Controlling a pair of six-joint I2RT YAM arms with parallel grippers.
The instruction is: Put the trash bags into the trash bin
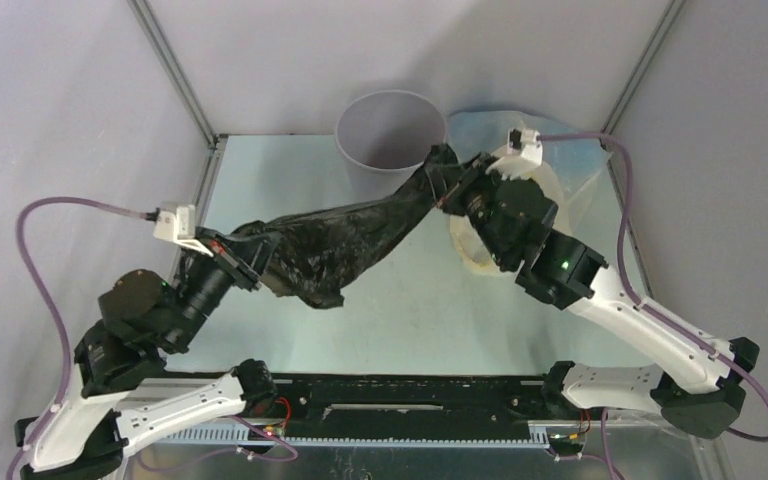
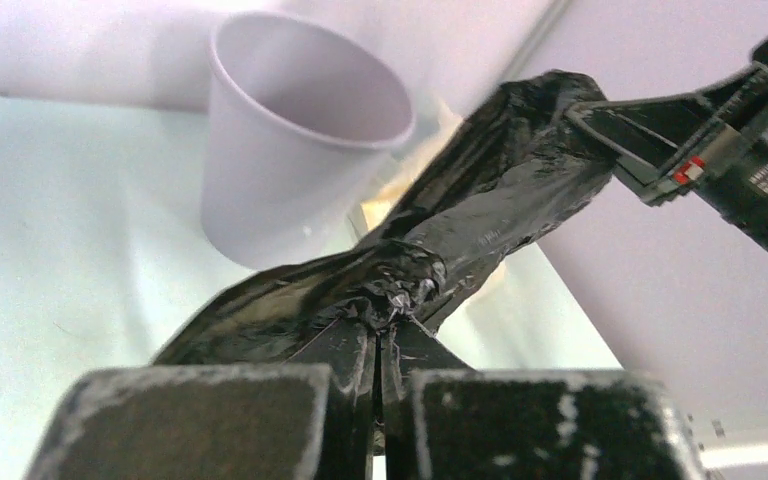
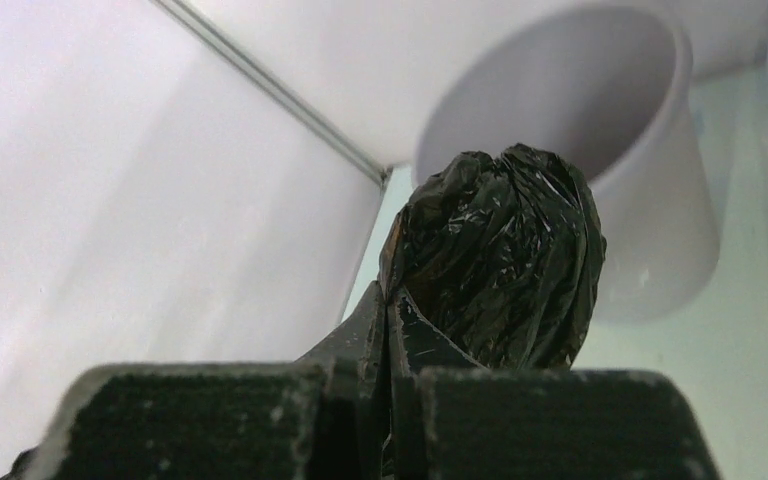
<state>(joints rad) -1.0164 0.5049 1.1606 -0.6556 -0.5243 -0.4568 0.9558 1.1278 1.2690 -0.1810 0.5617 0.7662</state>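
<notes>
The glossy black trash bag (image 1: 350, 235) hangs stretched between both grippers above the table. My left gripper (image 1: 243, 262) is shut on its near left end, seen in the left wrist view (image 2: 397, 300). My right gripper (image 1: 450, 185) is shut on its far right end, just right of the bin's rim; in the right wrist view the bag (image 3: 500, 250) bunches up over the closed fingers (image 3: 388, 300). The pale grey-lavender trash bin (image 1: 390, 130) stands upright at the back centre, its mouth open; it also shows in the left wrist view (image 2: 280, 150) and the right wrist view (image 3: 610, 150).
A translucent pale-blue and yellowish plastic bag (image 1: 570, 165) lies at the back right, under and behind my right arm. Metal frame posts (image 1: 175, 70) rise at the back corners, with grey walls on both sides.
</notes>
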